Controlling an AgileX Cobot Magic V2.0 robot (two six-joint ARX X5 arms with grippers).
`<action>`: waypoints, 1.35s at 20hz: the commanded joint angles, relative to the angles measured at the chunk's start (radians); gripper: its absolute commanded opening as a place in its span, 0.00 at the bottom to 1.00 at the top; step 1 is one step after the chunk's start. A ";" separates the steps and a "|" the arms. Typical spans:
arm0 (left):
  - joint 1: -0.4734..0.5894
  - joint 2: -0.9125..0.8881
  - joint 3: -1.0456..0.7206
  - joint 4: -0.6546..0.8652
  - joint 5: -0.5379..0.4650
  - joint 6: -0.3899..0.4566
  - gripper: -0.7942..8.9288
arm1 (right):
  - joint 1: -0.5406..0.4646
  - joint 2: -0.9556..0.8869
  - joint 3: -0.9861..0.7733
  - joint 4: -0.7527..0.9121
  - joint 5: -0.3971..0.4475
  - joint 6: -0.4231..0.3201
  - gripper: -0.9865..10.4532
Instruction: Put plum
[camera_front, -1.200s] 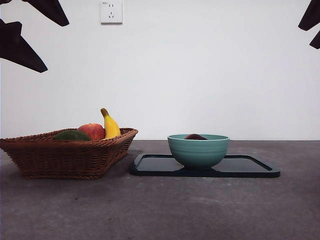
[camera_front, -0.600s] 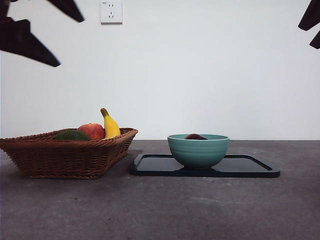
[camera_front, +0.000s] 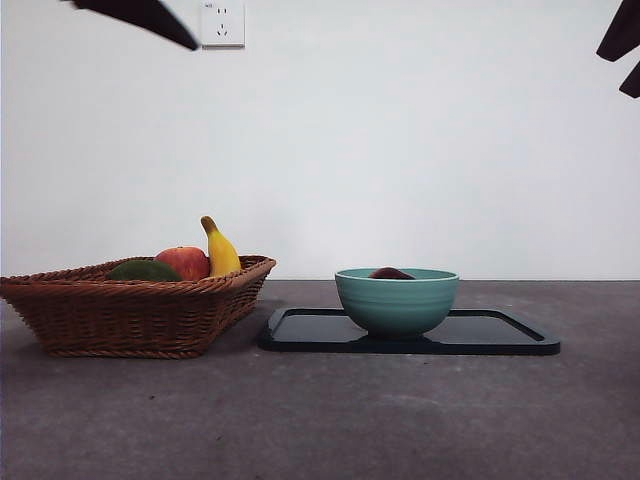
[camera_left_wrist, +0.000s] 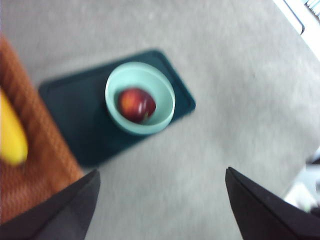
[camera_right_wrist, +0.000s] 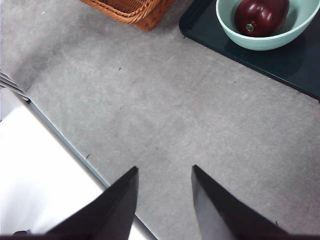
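The plum (camera_right_wrist: 261, 16), dark maroon and glossy, lies inside a teal bowl (camera_front: 397, 300); from the front only the plum's top (camera_front: 391, 273) shows above the rim. The bowl stands on a dark tray (camera_front: 500, 335). My left gripper (camera_left_wrist: 162, 172) hangs high above the table with its jaws open and nothing between them, looking down on the plum (camera_left_wrist: 136, 105) in the bowl (camera_left_wrist: 140, 97). It shows in the front view only as a black tip (camera_front: 140, 15) at the top left. My right gripper (camera_right_wrist: 164, 169) waits open over bare table near the edge.
A wicker basket (camera_front: 130, 305) at the left holds a red apple (camera_front: 184, 263), a banana (camera_front: 220, 250) and a dark green fruit (camera_front: 143, 270). A wall socket (camera_front: 222, 23) is on the back wall. The table's edge (camera_right_wrist: 60, 135) runs close to the right gripper.
The left arm has risen and drifted right, leaving only one black tip at the top of the front view. Bowl, plum, basket and right arm have not moved.
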 joint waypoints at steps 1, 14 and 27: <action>-0.030 0.108 0.108 0.005 -0.035 -0.032 0.50 | 0.006 0.004 0.004 -0.002 -0.004 0.000 0.24; -0.141 0.685 0.624 -0.011 -0.139 -0.044 0.50 | 0.006 -0.087 0.004 -0.036 -0.002 0.047 0.24; -0.200 0.911 0.653 0.003 -0.205 -0.042 0.50 | 0.006 -0.093 0.004 -0.066 0.004 0.047 0.24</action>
